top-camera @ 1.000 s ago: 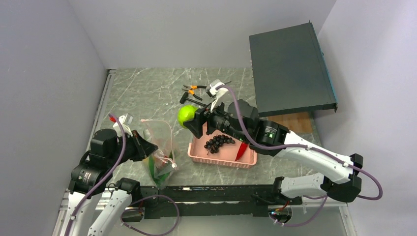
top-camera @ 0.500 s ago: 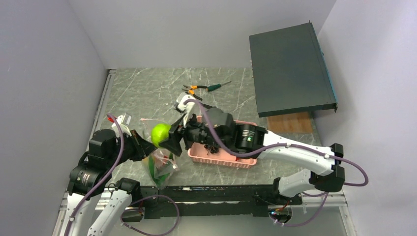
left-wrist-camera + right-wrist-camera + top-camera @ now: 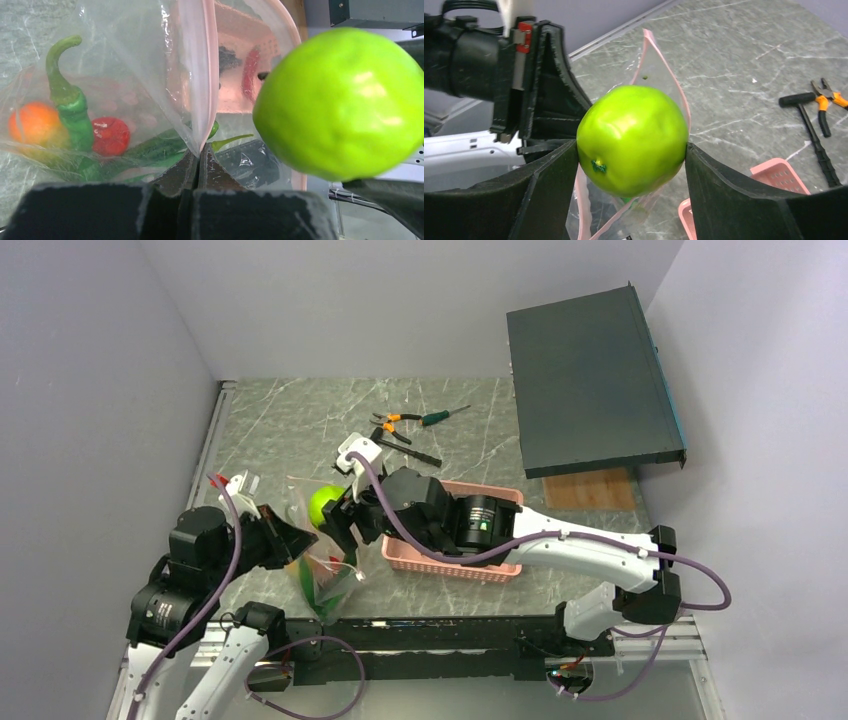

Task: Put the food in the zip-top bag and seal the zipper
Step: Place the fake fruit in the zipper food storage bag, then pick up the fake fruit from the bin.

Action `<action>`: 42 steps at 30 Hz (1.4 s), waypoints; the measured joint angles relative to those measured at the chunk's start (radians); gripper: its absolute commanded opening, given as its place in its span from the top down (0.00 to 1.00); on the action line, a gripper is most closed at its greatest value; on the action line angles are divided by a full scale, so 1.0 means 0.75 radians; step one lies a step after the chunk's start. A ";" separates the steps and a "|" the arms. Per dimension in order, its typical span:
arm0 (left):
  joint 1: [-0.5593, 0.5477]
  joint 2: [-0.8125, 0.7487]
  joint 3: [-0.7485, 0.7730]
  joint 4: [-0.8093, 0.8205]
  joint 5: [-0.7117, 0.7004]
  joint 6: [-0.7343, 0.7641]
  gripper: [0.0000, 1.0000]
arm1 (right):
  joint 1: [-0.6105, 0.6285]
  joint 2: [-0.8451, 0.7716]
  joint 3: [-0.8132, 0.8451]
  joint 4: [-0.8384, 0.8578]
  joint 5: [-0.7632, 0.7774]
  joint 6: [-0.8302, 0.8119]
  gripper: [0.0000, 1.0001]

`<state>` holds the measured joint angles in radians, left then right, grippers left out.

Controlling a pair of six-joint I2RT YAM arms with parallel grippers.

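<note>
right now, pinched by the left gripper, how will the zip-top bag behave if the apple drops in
The zip-top bag is probably floppy: its clear film creases and sags around the peppers. Held only at one rim spot by the left gripper, its mouth may fold shut under the green apple.

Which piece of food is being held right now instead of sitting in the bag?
The round green apple, clamped in the right gripper. The green pepper, red fruit and orange fruit lie inside the zip-top bag.
</note>
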<state>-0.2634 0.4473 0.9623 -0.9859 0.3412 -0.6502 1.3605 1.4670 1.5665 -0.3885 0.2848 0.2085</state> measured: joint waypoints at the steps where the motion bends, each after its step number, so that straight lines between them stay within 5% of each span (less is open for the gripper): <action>1: 0.000 -0.002 0.004 -0.008 -0.001 0.001 1.00 | 0.001 0.009 0.010 -0.009 0.017 0.000 0.22; 9: 0.000 -0.011 0.027 -0.043 -0.014 0.001 1.00 | 0.005 0.068 0.071 -0.047 0.096 -0.013 0.13; 26: 0.000 -0.027 0.027 -0.053 -0.023 -0.001 1.00 | 0.006 -0.079 0.033 -0.044 0.129 -0.031 0.18; 36: 0.000 -0.027 0.027 -0.064 -0.024 0.000 1.00 | 0.001 -0.377 -0.286 0.051 0.467 -0.022 0.08; 42: 0.000 -0.039 0.026 -0.070 -0.030 -0.001 1.00 | -0.140 -0.407 -0.496 -0.016 0.595 0.199 0.04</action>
<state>-0.2634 0.4183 0.9821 -1.0382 0.3191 -0.6506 1.2552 1.1614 1.1946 -0.4007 0.7307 0.3580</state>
